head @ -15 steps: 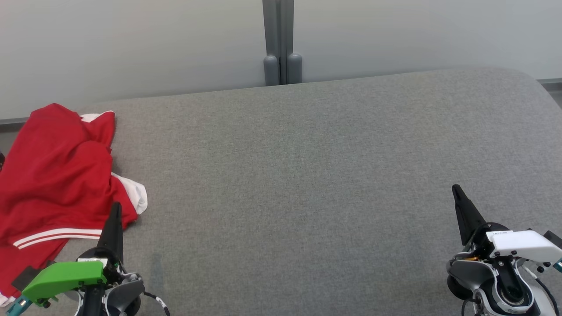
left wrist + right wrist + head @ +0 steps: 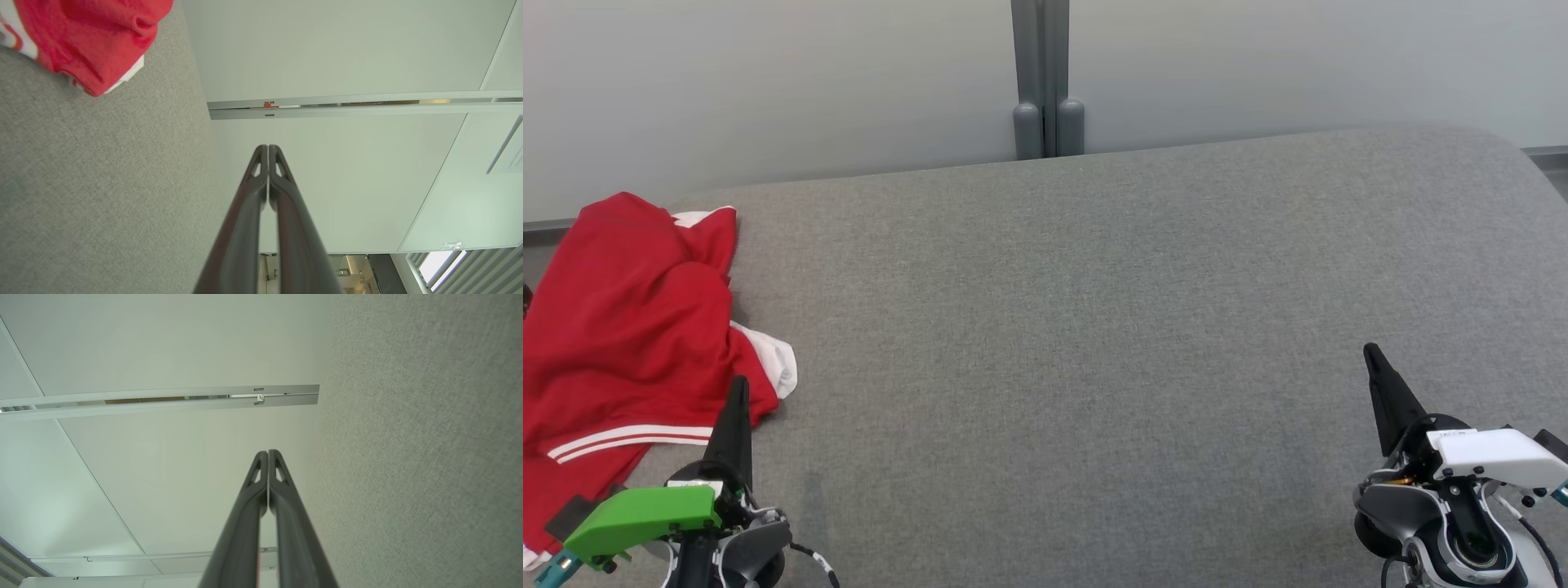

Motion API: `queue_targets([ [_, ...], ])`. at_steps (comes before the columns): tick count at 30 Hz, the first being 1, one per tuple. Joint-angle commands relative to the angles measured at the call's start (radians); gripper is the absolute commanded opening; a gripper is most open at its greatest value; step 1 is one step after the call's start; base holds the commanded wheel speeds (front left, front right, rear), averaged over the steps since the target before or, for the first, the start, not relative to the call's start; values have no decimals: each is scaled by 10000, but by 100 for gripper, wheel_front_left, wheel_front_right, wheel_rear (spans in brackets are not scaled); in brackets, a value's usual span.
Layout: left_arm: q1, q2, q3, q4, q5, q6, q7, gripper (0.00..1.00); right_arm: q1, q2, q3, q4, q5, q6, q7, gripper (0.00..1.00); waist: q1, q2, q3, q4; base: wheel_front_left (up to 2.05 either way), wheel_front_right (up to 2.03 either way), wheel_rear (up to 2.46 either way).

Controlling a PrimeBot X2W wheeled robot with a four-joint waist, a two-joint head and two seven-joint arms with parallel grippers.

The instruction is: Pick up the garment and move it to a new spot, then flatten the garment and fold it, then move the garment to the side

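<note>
- Red fabric with white trim: the garment (image 2: 629, 327) lies crumpled at the far left of the grey cushioned surface (image 2: 1094, 327), and its left part runs out of the head view.
- The left gripper (image 2: 739, 385) sits at the garment's near right edge. In the head view its dark tip overlaps the red hem, but whether it touches the cloth cannot be told.
- In the left wrist view the garment (image 2: 90, 36) shows at the upper left, off to the side of the finger line and apart from the tips.
- The left gripper's two fingers (image 2: 245, 212) are pressed together along their tips, with nothing between them.
- The right gripper (image 2: 1370, 353) is at the opposite side of the surface, well apart from the garment. Its jaws are likewise closed tight on nothing, over bare grey fabric.
- Count: one garment, two grippers, two fingers on each.
- Two thin white stripes (image 2: 629, 437) cross the garment's near part, and a white lining (image 2: 778, 363) peeks out at its right corner.
- Behind the surface stand pale wall panels (image 2: 768, 82) joined at a grey post (image 2: 1045, 82).
</note>
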Motion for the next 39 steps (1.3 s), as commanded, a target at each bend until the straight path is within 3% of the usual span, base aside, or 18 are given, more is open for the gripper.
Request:
queue_targets([
  [1,-163,11,9,14,64,-43,11,0,-51,-45,-7,5,58,5,20,0,0,0,0,0,0,0,0],
  [39,-163,11,9,14,65,-43,11,0,-51,-45,-6,5,58,5,20,0,0,0,0,0,0,0,0],
])
